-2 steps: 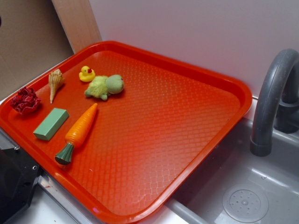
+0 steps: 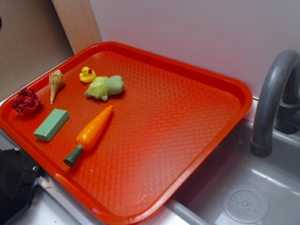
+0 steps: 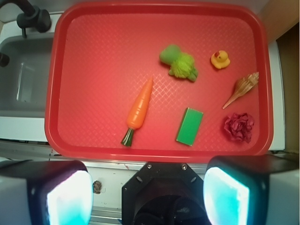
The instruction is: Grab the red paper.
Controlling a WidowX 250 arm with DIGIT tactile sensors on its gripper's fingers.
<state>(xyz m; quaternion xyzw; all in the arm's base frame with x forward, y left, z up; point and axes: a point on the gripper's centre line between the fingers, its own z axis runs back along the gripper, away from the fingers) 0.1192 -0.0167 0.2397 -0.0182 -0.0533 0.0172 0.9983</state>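
- Red paper (image 2: 26, 101) (image 3: 239, 126): one crumpled wad, far left of the exterior frame, lying on the orange-red tray (image 2: 187, 140) near its rim.
- Others (one each): carrot (image 2: 91, 133), green block (image 2: 51, 124), shell (image 2: 56, 83), duck (image 2: 86, 74), plush turtle (image 2: 105, 87).
- Hand (image 3: 147, 194): fingers spread apart, holding nothing, at the wrist frame's bottom.

The red paper (image 2: 26, 101) (image 3: 239, 127) is a dark crimson, rose-like crumpled wad. It sits loose near the tray's corner ahead of me, untouched by my fingers.
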